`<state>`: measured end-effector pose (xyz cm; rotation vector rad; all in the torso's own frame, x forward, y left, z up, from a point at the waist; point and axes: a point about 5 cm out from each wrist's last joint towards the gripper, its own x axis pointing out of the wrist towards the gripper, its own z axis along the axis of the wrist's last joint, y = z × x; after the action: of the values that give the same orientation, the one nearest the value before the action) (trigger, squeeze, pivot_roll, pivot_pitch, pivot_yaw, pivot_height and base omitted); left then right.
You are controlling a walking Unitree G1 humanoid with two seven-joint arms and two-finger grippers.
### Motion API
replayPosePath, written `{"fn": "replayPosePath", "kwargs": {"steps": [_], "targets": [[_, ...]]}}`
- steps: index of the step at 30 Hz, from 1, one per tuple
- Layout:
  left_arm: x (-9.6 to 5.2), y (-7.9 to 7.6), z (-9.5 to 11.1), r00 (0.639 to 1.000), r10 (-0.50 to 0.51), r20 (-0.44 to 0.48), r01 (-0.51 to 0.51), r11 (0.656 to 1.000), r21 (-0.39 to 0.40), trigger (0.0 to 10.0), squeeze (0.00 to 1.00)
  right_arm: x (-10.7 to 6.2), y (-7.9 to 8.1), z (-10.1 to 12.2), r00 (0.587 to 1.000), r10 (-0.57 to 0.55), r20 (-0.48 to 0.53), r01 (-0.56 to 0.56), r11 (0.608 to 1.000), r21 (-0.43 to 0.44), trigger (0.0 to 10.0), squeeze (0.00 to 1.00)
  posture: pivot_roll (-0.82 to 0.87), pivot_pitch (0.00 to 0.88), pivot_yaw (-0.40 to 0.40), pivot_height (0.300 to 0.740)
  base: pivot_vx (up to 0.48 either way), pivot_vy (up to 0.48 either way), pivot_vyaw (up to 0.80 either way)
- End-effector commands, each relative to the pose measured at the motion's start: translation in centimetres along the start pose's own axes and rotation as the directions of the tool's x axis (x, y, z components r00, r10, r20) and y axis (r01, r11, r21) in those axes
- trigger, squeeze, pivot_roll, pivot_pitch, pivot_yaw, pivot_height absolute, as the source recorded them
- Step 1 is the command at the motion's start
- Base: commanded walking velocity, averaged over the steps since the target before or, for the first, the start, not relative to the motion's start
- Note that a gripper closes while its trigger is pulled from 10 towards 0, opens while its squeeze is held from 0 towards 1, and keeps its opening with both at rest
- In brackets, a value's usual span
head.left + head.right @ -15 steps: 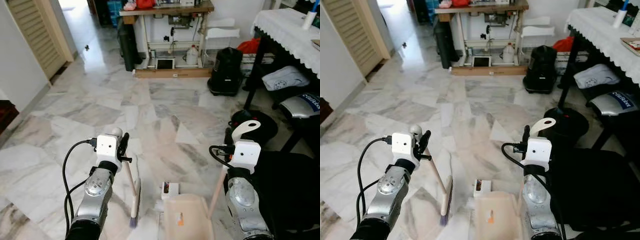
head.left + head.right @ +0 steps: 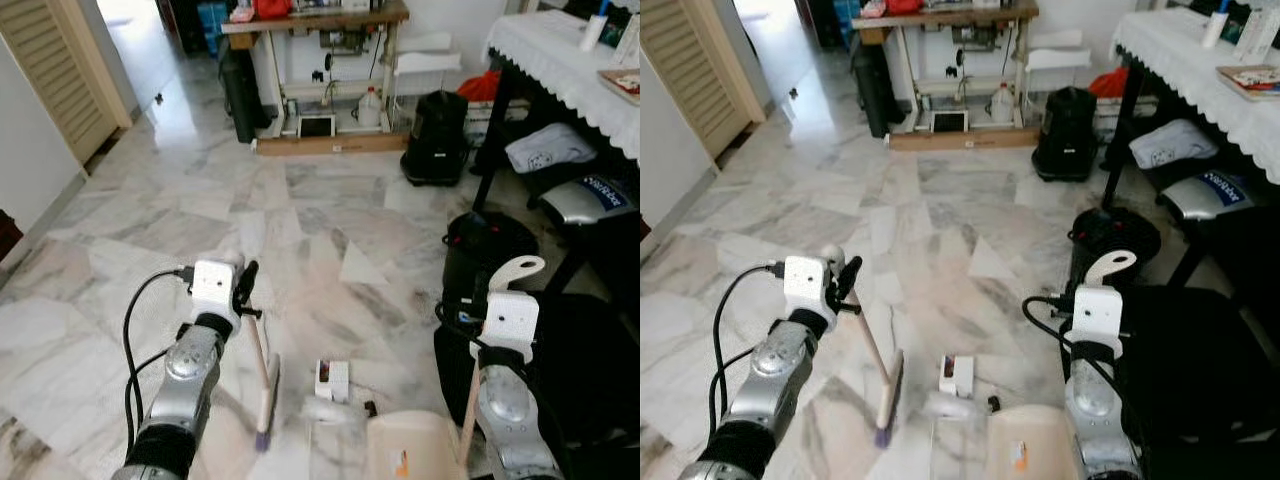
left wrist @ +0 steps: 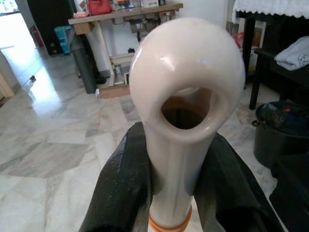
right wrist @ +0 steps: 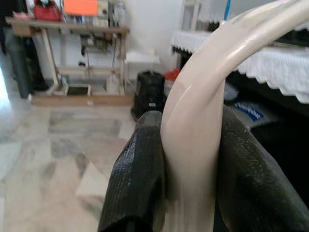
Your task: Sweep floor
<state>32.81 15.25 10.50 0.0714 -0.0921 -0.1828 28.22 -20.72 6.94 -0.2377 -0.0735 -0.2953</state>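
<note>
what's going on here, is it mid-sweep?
Looks like it. The left tool is shut on the broom handle, with the broom head down on the marble floor. The right tool is shut on the dustpan handle, the dustpan low in front. A small box and clear plastic litter lie between broom and pan.

A sewing table stands against the far wall, a black vacuum cleaner beside it.
</note>
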Motion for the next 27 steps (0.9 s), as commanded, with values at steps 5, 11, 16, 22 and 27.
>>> {"fn": "replayPosePath", "kwargs": {"steps": [5, 11, 16, 22, 27], "targets": [[1.0, 1.0, 1.0, 1.0, 0.016, 0.021, -0.016, 1.0, -0.009, 10.0, 0.0, 1.0, 0.2, 0.3, 1.0, -0.009, 0.018, 0.008, 1.0, 0.011, 10.0, 0.0, -0.02, 0.101, 0.105, 0.74, 0.0, 0.0, 0.0], [0.8, 1.4, 0.7, 1.0, 0.013, 0.004, -0.013, 1.0, -0.023, 10.0, 0.0, 1.1, 0.4, 0.3, 1.0, 0.003, 0.022, -0.003, 1.0, 0.003, 10.0, 0.0, -0.01, 0.112, 0.096, 0.74, 0.0, 0.0, 0.0], [-0.2, 2.2, 0.3, 0.999, 0.033, -0.008, -0.033, 0.998, -0.051, 10.0, 0.0, 1.3, 0.4, 0.5, 0.999, 0.014, 0.051, -0.014, 1.0, 0.004, 10.0, 0.0, 0.01, 0.134, 0.087, 0.74, 0.0, 0.0, 0.0], [-0.8, 2.2, 0.0, 1.0, 0.016, -0.023, -0.018, 0.997, -0.071, 10.0, 0.0, 2.0, 0.5, 1.0, 0.997, 0.011, 0.073, -0.012, 1.0, 0.008, 10.0, 0.0, 0.02, 0.166, 0.085, 0.74, 0.0, 0.0, 0.0], [-1.0, 1.5, -0.2, 0.999, -0.03, -0.043, 0.025, 0.994, -0.111, 10.0, 0.0, 2.8, 0.8, 1.8, 0.994, 0.014, 0.105, -0.015, 1.0, 0.007, 10.0, 0.0, 0.04, 0.18, 0.077, 0.74, 0.0, 0.0, 0.0]]}}
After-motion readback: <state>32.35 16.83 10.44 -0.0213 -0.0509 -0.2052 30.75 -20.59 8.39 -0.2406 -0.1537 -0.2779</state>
